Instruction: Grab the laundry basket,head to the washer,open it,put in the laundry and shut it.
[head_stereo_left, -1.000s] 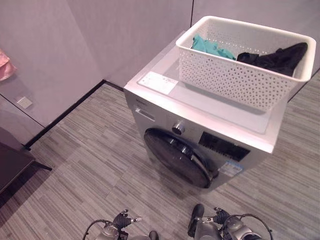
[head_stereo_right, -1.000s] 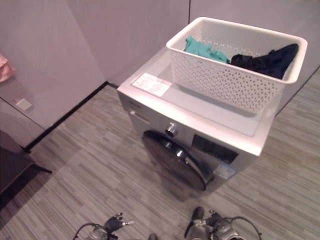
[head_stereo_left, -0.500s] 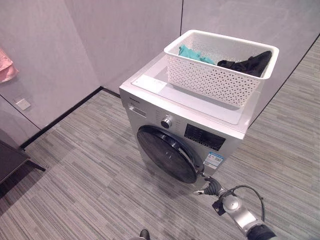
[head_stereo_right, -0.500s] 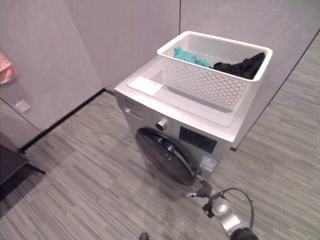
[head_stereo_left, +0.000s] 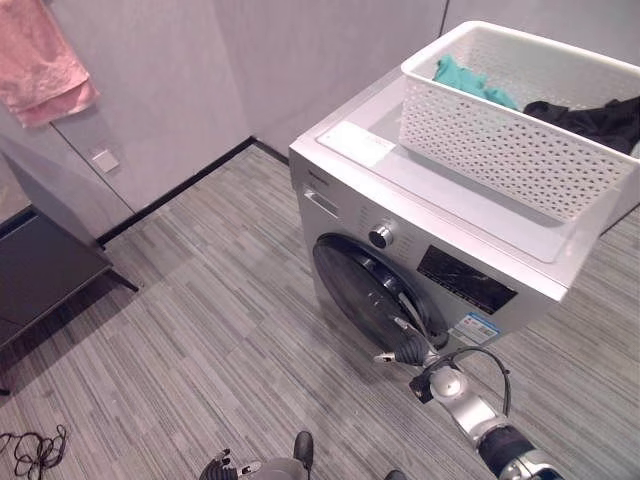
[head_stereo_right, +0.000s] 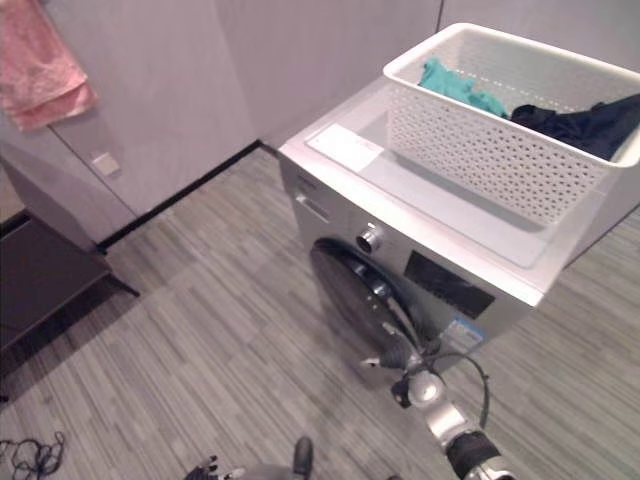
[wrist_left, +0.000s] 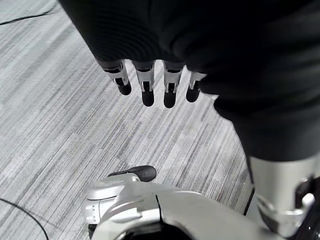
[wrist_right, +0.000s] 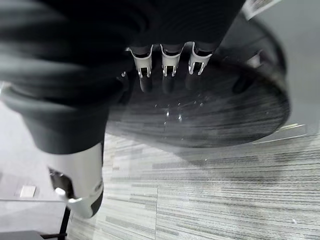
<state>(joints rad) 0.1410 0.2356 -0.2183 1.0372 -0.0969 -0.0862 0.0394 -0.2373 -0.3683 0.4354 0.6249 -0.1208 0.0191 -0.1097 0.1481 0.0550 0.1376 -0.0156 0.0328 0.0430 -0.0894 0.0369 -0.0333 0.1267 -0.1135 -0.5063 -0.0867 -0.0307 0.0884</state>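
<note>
The silver washer (head_stereo_left: 430, 250) stands on the grey striped floor (head_stereo_left: 200, 330), its top bearing the white laundry basket (head_stereo_left: 510, 140).

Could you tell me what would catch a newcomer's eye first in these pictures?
First the silver washer against the grey wall, with a white laundry basket standing on its top, holding a teal garment and a black garment. Next, the right robot hand, reaching to the lower edge of the round dark door, its straight fingers at the glass. A pink cloth hangs on the wall at far left.
</note>
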